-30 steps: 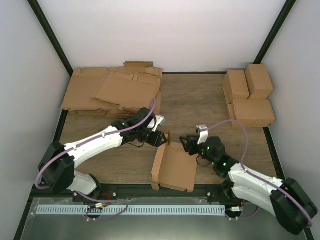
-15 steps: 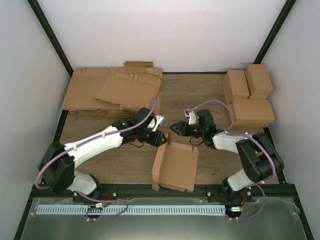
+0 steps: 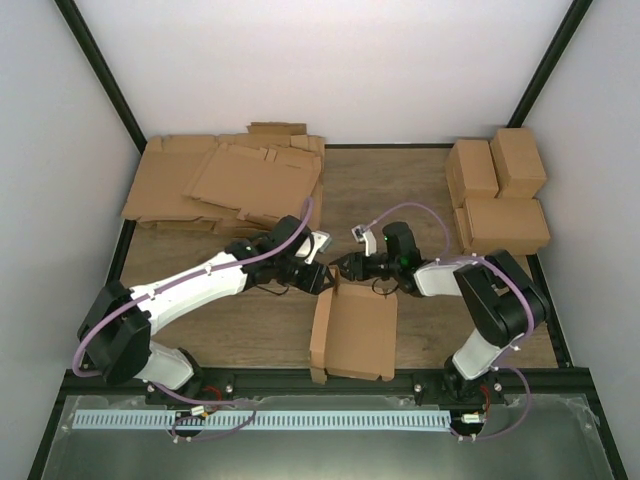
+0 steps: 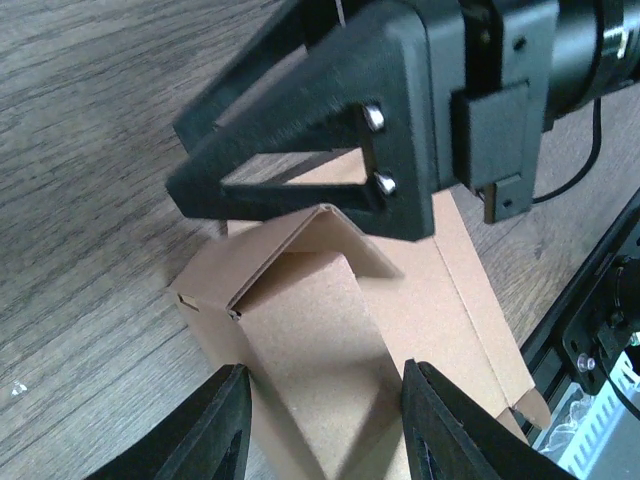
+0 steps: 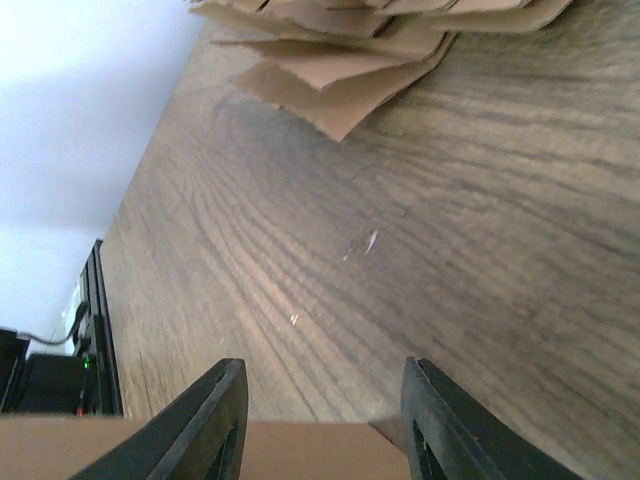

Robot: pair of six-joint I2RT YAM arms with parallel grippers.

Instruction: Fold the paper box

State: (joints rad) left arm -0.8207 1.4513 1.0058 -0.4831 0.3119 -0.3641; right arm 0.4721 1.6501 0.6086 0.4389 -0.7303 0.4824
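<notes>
Under half folded, seemingly | paper box (image 3: 355,335) near-right of sheet stack (image 3: 225,180); one side wall, far flap up | left gripper (image 3: 322,280), right gripper (image 3: 342,268) both spread at box edge facing sheet stack | other walls pending

Soft, even overhead light; the small brown creased cardboard box (image 3: 352,335) throws barely a shadow. Left wrist view: a dark shadow crosses the box's inside (near edge blurred). Right wrist view: the pale wall (image 5: 60,120) above the box glares white.

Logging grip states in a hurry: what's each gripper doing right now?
Left gripper: open, jaws either side of the paper box.
Right gripper: open, holding nothing.
</notes>
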